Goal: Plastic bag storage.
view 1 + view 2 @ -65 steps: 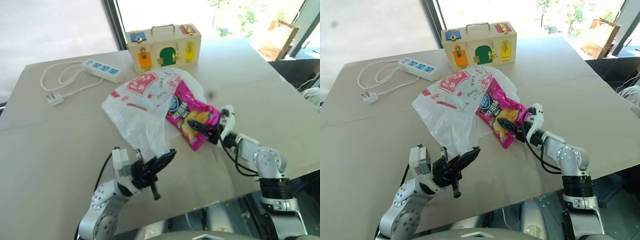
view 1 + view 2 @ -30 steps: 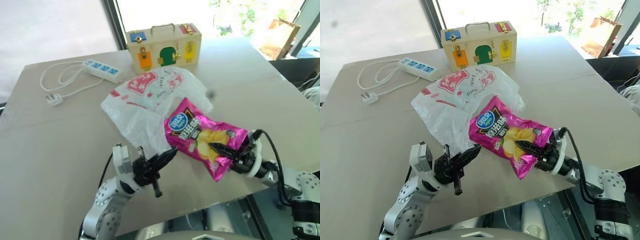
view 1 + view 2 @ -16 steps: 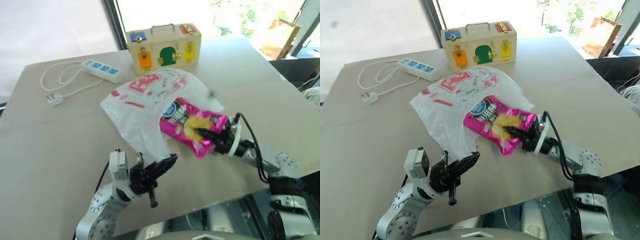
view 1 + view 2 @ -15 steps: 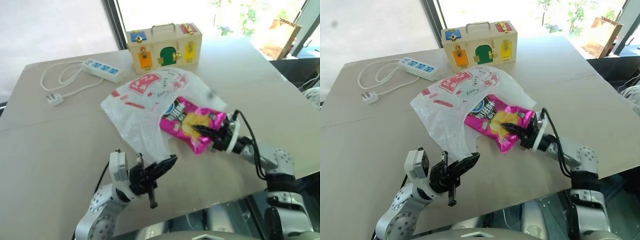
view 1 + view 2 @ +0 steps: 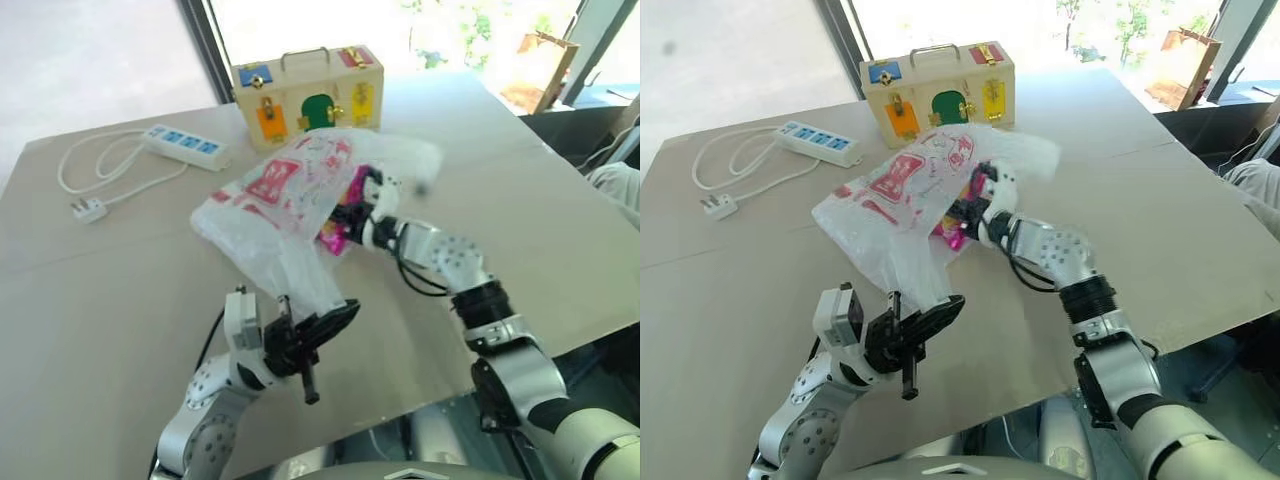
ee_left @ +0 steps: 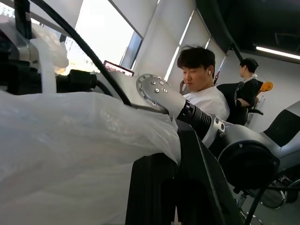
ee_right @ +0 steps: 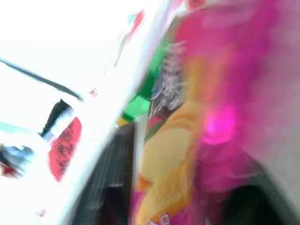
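Cable [image 5: 100,165] is lying coiled at the far left of the desk [image 5: 90,300], running to a white power strip [image 5: 184,146]. Nearer, the left gripper [image 5: 318,335] is holding its jaws clamped on the near edge of the plastic bag [image 5: 275,205], which is spreading across the middle of the desk, white and crinkly with red print. Beyond it, a wooden box [image 5: 305,88] with coloured doors is standing at the far edge. Right of centre, the right gripper [image 5: 345,215] is reaching into the bag's open side against a pink chip packet [image 5: 333,238] lying mostly inside; whether its jaws are apart or gripping the packet I cannot tell.
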{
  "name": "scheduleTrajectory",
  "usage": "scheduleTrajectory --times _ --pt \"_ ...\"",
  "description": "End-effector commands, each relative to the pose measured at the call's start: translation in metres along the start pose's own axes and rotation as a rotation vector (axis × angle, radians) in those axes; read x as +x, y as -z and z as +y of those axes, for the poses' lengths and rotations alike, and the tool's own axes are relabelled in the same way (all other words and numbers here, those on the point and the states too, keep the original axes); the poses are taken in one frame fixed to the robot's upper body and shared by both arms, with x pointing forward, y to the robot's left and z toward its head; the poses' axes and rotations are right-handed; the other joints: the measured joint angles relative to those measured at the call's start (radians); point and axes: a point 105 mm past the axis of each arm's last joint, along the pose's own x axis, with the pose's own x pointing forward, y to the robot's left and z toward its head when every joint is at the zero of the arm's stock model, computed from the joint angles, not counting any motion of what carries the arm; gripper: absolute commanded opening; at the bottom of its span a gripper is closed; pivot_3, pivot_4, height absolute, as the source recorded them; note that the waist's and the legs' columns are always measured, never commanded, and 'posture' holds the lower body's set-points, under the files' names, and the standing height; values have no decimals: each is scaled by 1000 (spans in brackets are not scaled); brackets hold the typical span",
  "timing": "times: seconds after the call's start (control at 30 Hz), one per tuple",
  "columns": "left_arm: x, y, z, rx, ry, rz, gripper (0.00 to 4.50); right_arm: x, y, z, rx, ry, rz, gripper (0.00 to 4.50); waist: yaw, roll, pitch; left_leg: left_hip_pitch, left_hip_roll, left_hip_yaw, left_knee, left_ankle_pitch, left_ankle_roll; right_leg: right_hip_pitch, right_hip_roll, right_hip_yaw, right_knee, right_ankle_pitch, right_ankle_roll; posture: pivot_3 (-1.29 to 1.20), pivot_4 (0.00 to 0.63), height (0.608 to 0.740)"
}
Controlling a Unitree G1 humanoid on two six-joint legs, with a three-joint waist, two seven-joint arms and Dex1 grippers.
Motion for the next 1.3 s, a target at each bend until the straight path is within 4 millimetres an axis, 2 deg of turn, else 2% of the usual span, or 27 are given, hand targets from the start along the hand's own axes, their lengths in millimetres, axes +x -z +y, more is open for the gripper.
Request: scheduleTrajectory --times 0.03,0.07,0.1,0.2,0.27,0.47,0.5,0.6,0.63,0.8,0.9,1.0,1.13,1.17,1.2,1.3 --pt "0 -4 1 30 -3 -14 0 -16 15 -9 -248 -36 83 3784 5 0 0 0 -1 -1 1 0 0 0 -1 -1 0 0 0 0 150 740" --pt "0 -5 1 32 -6 -14 0 -22 16 -13 -248 -35 89 4240 7 -1 0 -1 -1 -1 1 0 0 0 -2 -1 0 0 0 0 150 740" --pt "0 -5 2 34 -10 -13 0 -35 12 -19 -262 -40 92 4394 8 0 0 -1 -2 -1 1 0 0 0 -2 -2 -1 0 0 0 150 740" --pt "-1 -5 4 36 -16 -13 0 -64 0 -28 -307 -58 96 4394 9 -1 0 -1 -1 -1 1 0 0 0 -2 -2 -1 0 0 0 150 740" --pt "-1 -5 5 36 -20 -14 0 -94 -14 -29 -337 -107 90 4394 10 -1 0 -1 -1 -1 1 0 0 1 -2 -2 -1 0 0 0 150 740" --pt "2 -5 5 32 -23 -22 0 -148 -23 -16 -421 -227 155 4394 13 -1 1 -1 0 0 0 0 0 1 -2 -2 -2 0 0 0 150 740" --pt "3 -5 5 31 -23 -23 0 -156 -29 -12 -451 -233 133 4394 15 -2 1 -1 0 -1 -1 0 0 1 -2 -2 -3 0 0 0 150 740" --pt "4 -4 5 28 -24 -23 0 -166 -95 -17 -579 -94 -189 4394 16 -2 1 -1 0 0 0 0 0 2 -3 -1 -4 0 0 0 150 740" --pt "4 -4 5 27 -24 -23 0 -167 -102 -22 -613 -53 -216 4394 16 -2 1 -1 0 1 0 0 0 2 -3 -1 -3 0 0 0 150 740" --pt "6 -4 5 21 -25 -29 0 -155 -77 -62 -897 134 -16 4394 34 -5 0 0 0 0 0 0 0 1 -2 -2 -3 0 0 0 150 740" --pt "7 -4 4 20 -26 -30 0 -148 -50 -60 -882 37 51 4394 33 -5 0 -1 0 0 0 0 0 1 -3 -2 -4 0 0 0 150 740" --pt "7 -5 6 25 -36 -34 0 -142 -37 -71 -925 56 103 4394 31 -5 0 -2 0 1 0 0 0 1 -3 -1 -4 0 0 0 150 740" --pt "8 -6 7 31 -40 -37 0 -138 -21 -70 -876 0 149 4394 32 -5 0 -1 0 0 0 0 0 2 -3 -1 -3 0 0 0 150 740" --pt "8 -6 7 33 -43 -37 0 -139 -19 -70 -877 -11 160 3856 32 -5 0 -1 0 0 1 0 0 2 -2 -1 -3 0 0 0 150 740" --pt "8 -7 7 35 -45 -38 0 -139 -18 -69 -875 -20 165 3589 32 -5 0 -1 0 0 1 0 0 2 -2 -1 -3 0 0 0 150 740" --pt "8 -7 8 37 -49 -38 0 -140 -18 -69 -862 -32 165 2078 32 -5 0 -1 0 0 1 0 0 2 -3 -1 -3 0 0 0 150 740"
